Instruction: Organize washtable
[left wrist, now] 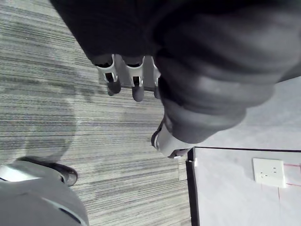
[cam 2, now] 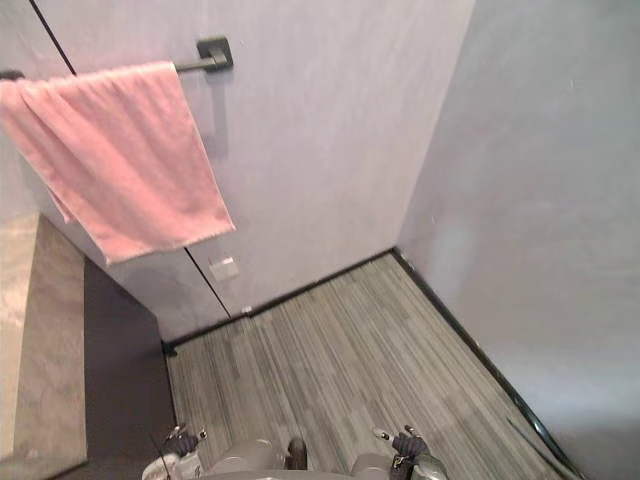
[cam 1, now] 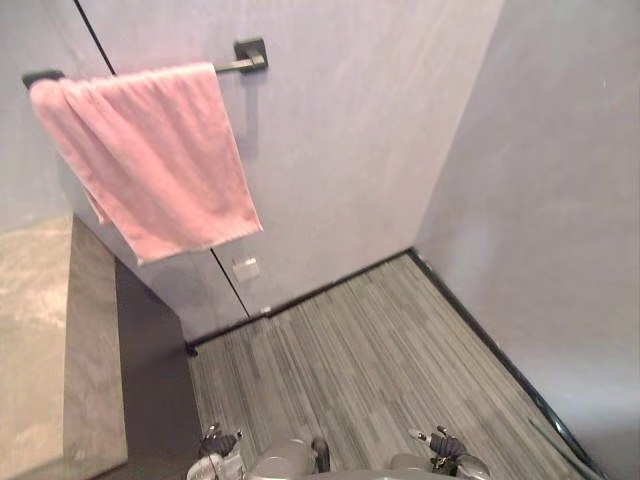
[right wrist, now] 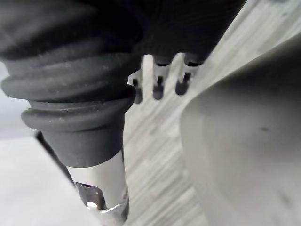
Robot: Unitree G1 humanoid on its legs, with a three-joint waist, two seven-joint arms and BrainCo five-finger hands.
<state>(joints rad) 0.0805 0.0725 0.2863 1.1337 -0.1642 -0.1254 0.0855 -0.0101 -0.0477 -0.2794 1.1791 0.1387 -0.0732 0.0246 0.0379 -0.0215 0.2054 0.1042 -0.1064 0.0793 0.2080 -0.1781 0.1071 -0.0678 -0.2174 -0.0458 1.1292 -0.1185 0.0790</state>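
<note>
A pink towel (cam 1: 160, 160) hangs folded over a black towel bar (cam 1: 245, 60) on the grey wall at the upper left. The stone top of the washtable (cam 1: 40, 340) runs along the left edge, with nothing on the part I see. My left hand (cam 1: 218, 443) hangs low at the bottom, beside the washtable's dark side. In the left wrist view its fingers (left wrist: 137, 87) point straight down over the floor and hold nothing. My right hand (cam 1: 446, 447) hangs low at the bottom right, its fingers (right wrist: 159, 84) relaxed and holding nothing.
Striped grey carpet floor (cam 1: 370, 360) stretches ahead to a corner where two grey walls meet. The washtable's dark cabinet side (cam 1: 150, 370) stands at my left. A white wall socket (cam 1: 246, 268) sits low on the wall under the towel.
</note>
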